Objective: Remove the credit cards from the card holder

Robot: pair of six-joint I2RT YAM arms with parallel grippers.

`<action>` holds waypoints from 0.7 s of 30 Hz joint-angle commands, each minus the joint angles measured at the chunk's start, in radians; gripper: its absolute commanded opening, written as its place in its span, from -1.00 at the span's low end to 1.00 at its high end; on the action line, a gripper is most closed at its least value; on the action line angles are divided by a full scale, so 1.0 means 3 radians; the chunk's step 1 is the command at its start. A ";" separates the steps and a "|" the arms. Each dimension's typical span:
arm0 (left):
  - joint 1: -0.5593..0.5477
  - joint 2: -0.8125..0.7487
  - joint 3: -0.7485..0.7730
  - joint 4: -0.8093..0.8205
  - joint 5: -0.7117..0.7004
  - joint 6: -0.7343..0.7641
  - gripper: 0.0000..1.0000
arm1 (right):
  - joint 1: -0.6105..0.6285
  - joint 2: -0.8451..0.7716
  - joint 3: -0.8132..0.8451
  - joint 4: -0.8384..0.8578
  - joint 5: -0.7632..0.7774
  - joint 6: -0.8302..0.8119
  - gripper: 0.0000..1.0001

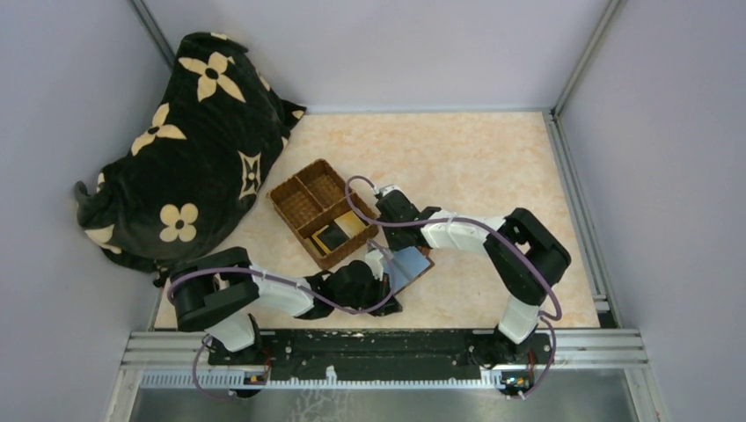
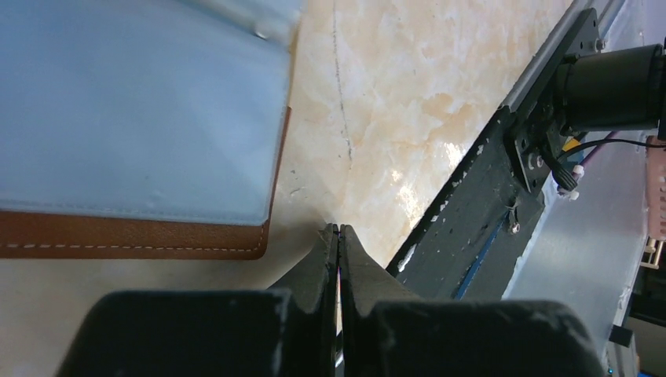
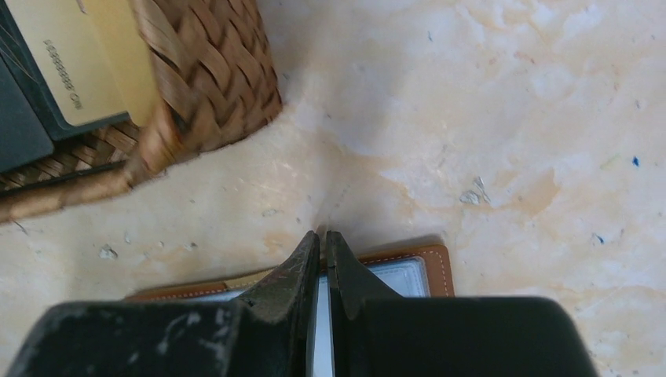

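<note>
Lying diagonal, seemingly: open card holder (image 1: 412, 264)

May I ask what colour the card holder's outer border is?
Reddish-brown with pale stitching on the card holder; best seen in the left wrist view.

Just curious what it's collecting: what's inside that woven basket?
In the basket, a gold-tan card and darker cards overlap in the long section. The two smaller sections show only weave. Anything beneath those cards is covered.

The card holder (image 2: 133, 236) looks like matt stitched leather; basket (image 3: 212, 78) rough woven wicker; table (image 3: 487, 118) smooth
</note>
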 commanded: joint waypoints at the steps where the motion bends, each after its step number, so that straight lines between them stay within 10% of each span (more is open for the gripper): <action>1: 0.0082 -0.0058 -0.0082 0.0060 -0.0021 -0.0100 -0.90 | -0.0050 -0.0260 -0.0198 0.0043 0.0014 0.0019 -0.82; 14: 0.0138 -0.0347 0.0013 -0.0310 -0.0150 0.0061 -0.88 | -0.0050 -0.0955 -0.0377 -0.0099 0.0116 0.0090 -0.83; 21: 0.0133 -0.0565 0.0025 -0.0332 -0.0125 0.0106 -0.75 | 0.0007 -0.1160 -0.0455 -0.0430 0.0415 0.0147 0.09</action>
